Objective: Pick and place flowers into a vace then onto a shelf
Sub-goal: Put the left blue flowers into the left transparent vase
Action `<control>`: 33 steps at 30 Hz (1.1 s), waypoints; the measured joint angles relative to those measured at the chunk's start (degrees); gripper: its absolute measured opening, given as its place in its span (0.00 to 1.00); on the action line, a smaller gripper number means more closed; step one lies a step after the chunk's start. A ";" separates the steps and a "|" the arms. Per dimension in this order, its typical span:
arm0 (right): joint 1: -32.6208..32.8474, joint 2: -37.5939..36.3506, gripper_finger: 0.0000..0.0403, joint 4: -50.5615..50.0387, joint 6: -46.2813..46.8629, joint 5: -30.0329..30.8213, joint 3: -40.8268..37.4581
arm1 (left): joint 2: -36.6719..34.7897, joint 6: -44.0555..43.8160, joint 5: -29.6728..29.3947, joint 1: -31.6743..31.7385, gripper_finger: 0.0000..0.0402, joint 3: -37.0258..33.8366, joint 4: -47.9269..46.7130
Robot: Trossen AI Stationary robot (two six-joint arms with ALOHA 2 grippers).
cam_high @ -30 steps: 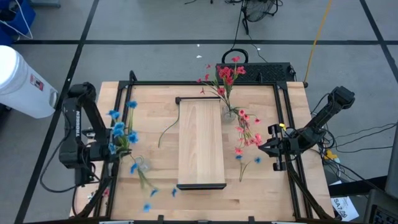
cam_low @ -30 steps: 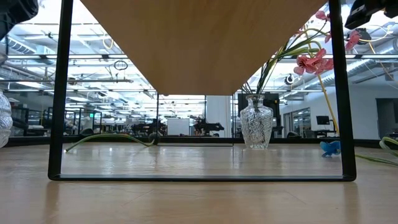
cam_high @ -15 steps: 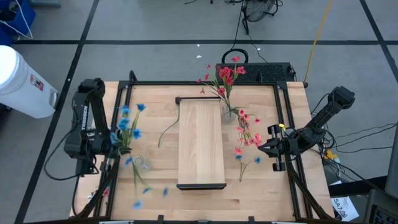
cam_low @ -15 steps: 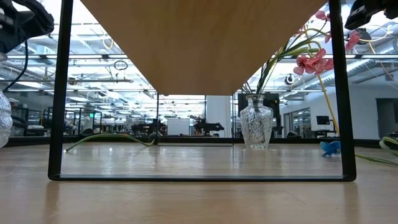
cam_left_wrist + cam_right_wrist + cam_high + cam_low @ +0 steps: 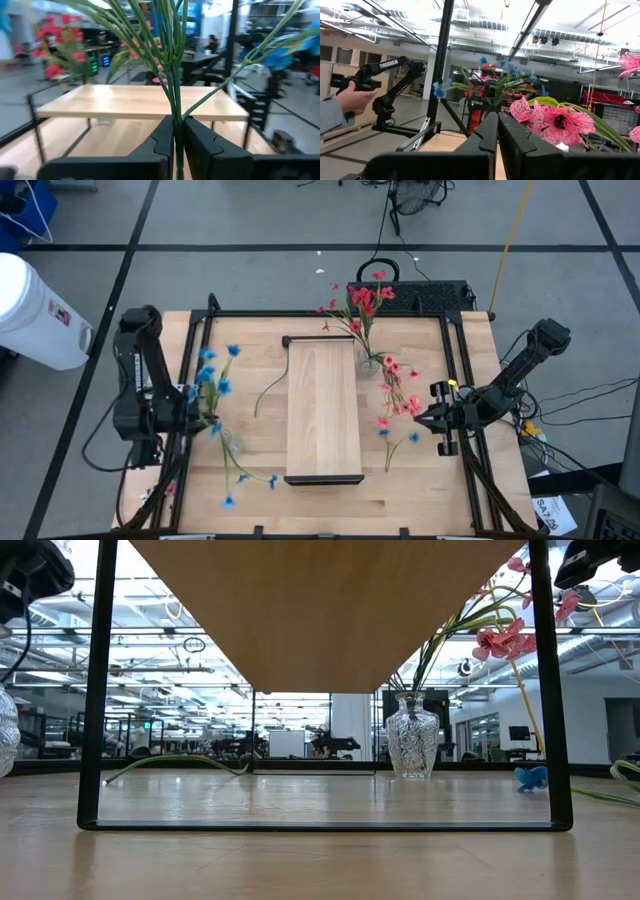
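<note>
From above I see my left gripper [image 5: 196, 416] lowering the blue flowers [image 5: 214, 375] over the counter's [image 5: 420, 475] left side; only its wrist view shows the fingers [image 5: 162, 142] pinching the thin green stems. My right gripper [image 5: 424, 418], fingers pressed together, waits beside the red-pink flowers [image 5: 398, 392], right of the shelf [image 5: 322, 410]

Bright blue blossoms [image 5: 207, 375] are showing on thin green stems, red-pink blossoms [image 5: 364, 299] on others. A pale wood shelf [image 5: 323, 410] with dark end edges is standing raised on black legs on a light wooden tabletop [image 5: 420, 345] (black-framed). Both arms are showing dark, and the vase [image 5: 412, 744] is clear patterned glass.
</note>
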 joint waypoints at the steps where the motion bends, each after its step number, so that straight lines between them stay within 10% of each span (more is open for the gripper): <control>1: 0.00 0.00 0.02 -0.01 0.02 0.00 -0.01 | 0.01 0.45 -0.01 1.04 0.10 0.00 1.23; 15: -0.02 -0.02 0.02 -0.08 0.02 0.00 0.00 | 1.64 28.00 0.42 4.13 0.08 0.14 28.35; 33: 0.00 0.00 0.02 -0.32 0.01 0.00 0.00 | 9.04 33.77 0.36 8.50 0.09 0.42 39.23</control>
